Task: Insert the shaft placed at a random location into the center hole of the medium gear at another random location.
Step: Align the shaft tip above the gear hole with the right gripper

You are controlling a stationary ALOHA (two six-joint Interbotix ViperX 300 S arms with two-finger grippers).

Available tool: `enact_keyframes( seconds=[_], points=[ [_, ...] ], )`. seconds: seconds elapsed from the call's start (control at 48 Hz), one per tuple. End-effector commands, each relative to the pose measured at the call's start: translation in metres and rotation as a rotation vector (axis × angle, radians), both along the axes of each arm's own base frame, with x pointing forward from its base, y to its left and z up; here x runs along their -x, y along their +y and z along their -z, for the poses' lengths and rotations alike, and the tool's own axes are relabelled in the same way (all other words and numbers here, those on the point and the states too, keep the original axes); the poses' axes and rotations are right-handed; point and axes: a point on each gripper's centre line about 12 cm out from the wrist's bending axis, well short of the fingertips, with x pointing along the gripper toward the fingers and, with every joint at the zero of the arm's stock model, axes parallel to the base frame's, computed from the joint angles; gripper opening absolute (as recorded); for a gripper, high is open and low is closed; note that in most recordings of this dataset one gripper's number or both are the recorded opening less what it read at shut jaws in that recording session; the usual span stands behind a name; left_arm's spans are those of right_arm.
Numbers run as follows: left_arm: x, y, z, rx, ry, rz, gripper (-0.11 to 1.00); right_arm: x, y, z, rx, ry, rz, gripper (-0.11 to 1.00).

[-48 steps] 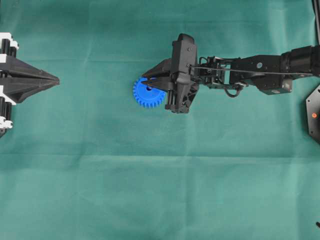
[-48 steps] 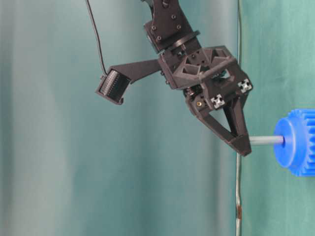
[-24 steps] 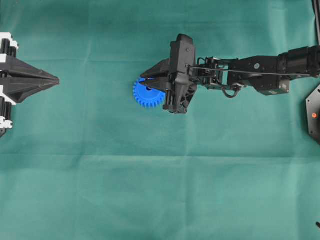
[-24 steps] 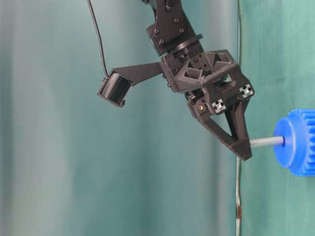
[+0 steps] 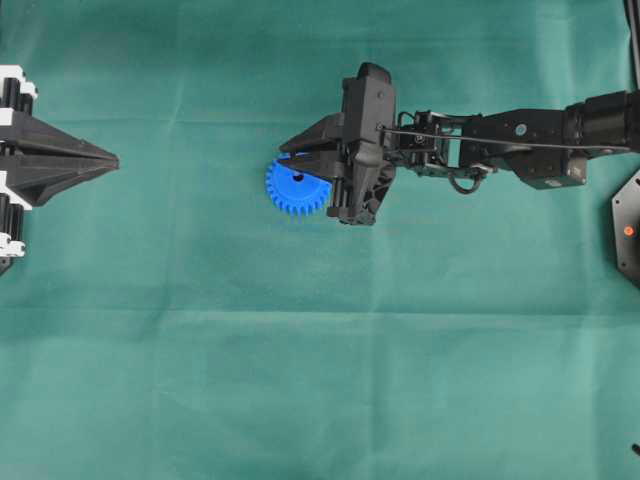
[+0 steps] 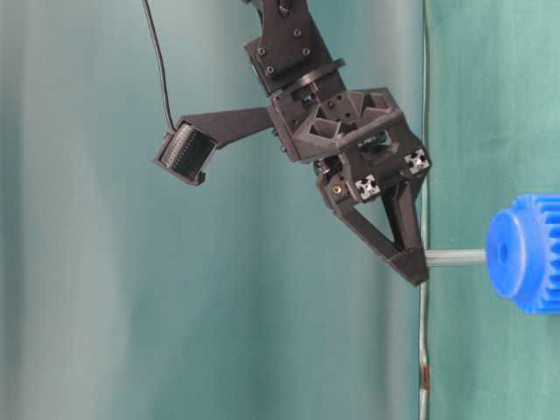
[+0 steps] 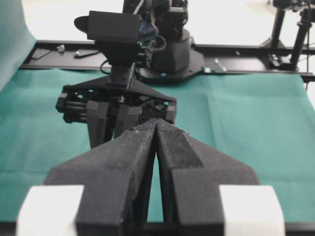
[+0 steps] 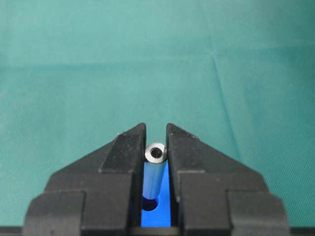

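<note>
The blue medium gear point(image 5: 285, 192) lies flat on the green cloth. My right gripper point(image 5: 288, 156) hangs over it, shut on the silvery shaft point(image 8: 156, 167), which points down at the gear. In the right wrist view the shaft's lower end sits just above the dark center hole point(image 8: 150, 204). In the table-level view the shaft point(image 6: 455, 257) juts from the right gripper point(image 6: 413, 267) and its tip stands at the face of the gear's hub point(image 6: 507, 254). My left gripper point(image 5: 112, 159) is shut and empty at the left edge, and it also shows in the left wrist view point(image 7: 156, 123).
Green cloth covers the table. A black mount plate point(image 5: 628, 230) sits at the right edge. The right arm point(image 5: 500, 140) stretches across from the right. A black frame rail point(image 7: 246, 49) runs along the table's far side in the left wrist view.
My right gripper has drawn back a little from the gear with the shaft. The shaft tip, which met the hub before, now stands just at its face. The left arm has not moved.
</note>
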Motion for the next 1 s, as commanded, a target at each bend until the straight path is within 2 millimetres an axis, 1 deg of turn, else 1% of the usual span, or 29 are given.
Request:
enact_keyframes(
  seconds=[0.0,0.229,0.625,0.98],
  points=[
    [-0.002,0.000,-0.006,-0.002,-0.014,-0.001,0.00,-0.001,0.001,-0.016,0.004,-0.038,-0.002,0.13],
    [-0.002,0.001,-0.006,0.001,-0.014,-0.002,0.00,-0.002,0.001,-0.002,-0.003,-0.013,0.001,0.13],
    [-0.002,0.000,-0.006,0.003,-0.011,-0.001,0.00,-0.003,0.001,0.007,-0.005,0.002,-0.001,0.13],
    [-0.002,0.000,-0.005,0.004,-0.009,-0.001,0.00,-0.008,0.004,0.023,-0.023,0.011,-0.001,0.13]
  ],
)
